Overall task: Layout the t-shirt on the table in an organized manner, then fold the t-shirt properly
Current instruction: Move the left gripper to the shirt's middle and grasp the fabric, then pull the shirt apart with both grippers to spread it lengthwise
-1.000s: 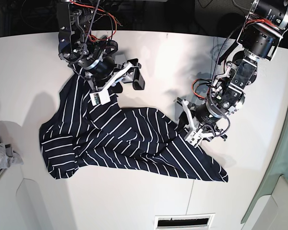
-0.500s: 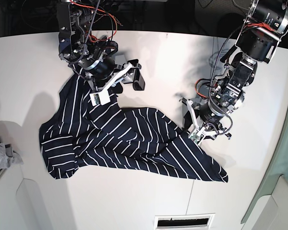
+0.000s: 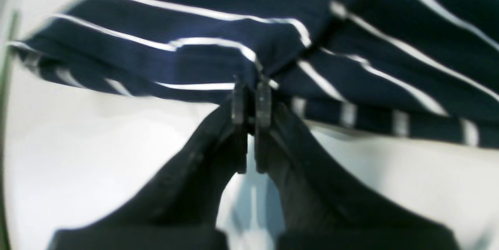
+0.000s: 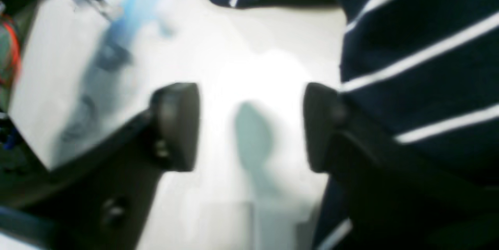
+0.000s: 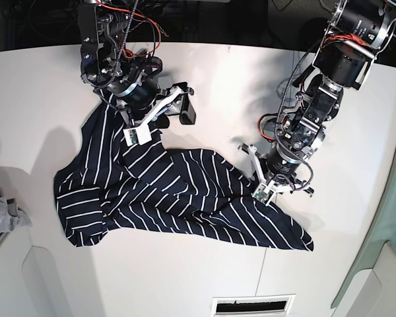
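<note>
The navy t-shirt (image 5: 165,191) with thin white stripes lies crumpled across the middle of the white table (image 5: 39,86). My left gripper (image 5: 259,188), on the right of the base view, is shut on a bunched fold of the shirt's edge; the left wrist view shows the closed fingertips (image 3: 249,100) pinching the striped fabric (image 3: 218,43). My right gripper (image 5: 160,117), on the left of the base view, is open over the shirt's upper part. In the right wrist view its wide-apart pads (image 4: 177,125) frame bare table (image 4: 253,86), with the shirt (image 4: 421,66) beside the right pad.
A small grey cloth (image 5: 0,218) lies at the table's left edge. A vent slot (image 5: 254,305) sits at the front edge. Red cables (image 5: 142,30) hang behind the right arm. A green curtain (image 5: 393,218) borders the right side.
My left gripper has shifted a little to my right and forward with the shirt's edge in it, the arm leaning further in. The right arm has hardly moved.
</note>
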You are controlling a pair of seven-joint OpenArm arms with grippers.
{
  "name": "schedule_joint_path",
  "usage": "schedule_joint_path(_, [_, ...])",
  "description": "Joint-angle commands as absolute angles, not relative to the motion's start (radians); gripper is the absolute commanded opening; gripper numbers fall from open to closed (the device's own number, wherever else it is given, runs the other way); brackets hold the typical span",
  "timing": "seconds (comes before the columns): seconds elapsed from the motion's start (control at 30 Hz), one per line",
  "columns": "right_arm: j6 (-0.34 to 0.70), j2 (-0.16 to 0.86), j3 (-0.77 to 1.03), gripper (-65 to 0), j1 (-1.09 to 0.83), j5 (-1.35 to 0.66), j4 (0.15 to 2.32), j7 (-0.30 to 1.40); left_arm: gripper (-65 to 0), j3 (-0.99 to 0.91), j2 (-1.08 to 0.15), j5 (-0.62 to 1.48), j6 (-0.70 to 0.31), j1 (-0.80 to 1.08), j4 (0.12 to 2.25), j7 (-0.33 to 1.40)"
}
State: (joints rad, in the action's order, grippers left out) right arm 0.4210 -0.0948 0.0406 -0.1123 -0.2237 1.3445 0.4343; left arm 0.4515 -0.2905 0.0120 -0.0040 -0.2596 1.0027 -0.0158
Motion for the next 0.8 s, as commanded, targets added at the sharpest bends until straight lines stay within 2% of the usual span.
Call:
schedule_joint_path(0.0, [0.407,-0.094,0.040,-37.6,-0.114,-0.192,1.345,0.472,-65.0,0.447,-0.309,0.010,0.027,-0.296,1.022,-0.040])
schedule_joint_path(0.1, [0.407,-0.094,0.040,-61.9,-0.116,-0.171,1.345,0.498,-65.0,0.447,-0.351,0.011,0.041,-0.302,1.070,-0.031])
schedule_joint_path(0.13, [0.407,-0.093,0.040,-65.0,-0.118,-0.172,1.348,0.519,-65.0,0.447,-0.368,0.014,0.041,-0.302,1.097,-0.016])
schedule_joint_path(0.2, [0.410,-0.081,0.040,-65.0,-0.126,-0.180,1.361,0.573,-65.0,0.446,-0.403,0.023,0.048,-0.302,1.160,0.029])
schedule_joint_path(0.37, [0.434,0.010,0.040,-65.0,-0.193,-0.202,1.452,0.606,-65.0,0.443,-0.507,0.022,0.166,-0.302,1.378,0.143])
schedule_joint_path(0.6, [0.432,0.205,0.062,-65.0,-0.295,-0.202,1.574,0.592,-65.0,0.442,-0.656,-0.036,0.173,-0.302,1.725,0.356])
schedule_joint_path(0.7, [0.432,0.258,0.105,-65.0,-0.295,-0.202,1.576,0.579,-65.0,0.408,-0.683,-0.050,0.172,-0.302,1.883,0.439])
schedule_joint_path(0.77, [0.429,0.273,0.145,-65.0,-0.291,-0.207,1.576,0.579,-65.0,0.368,-0.684,-0.047,0.171,-0.304,1.927,0.433])
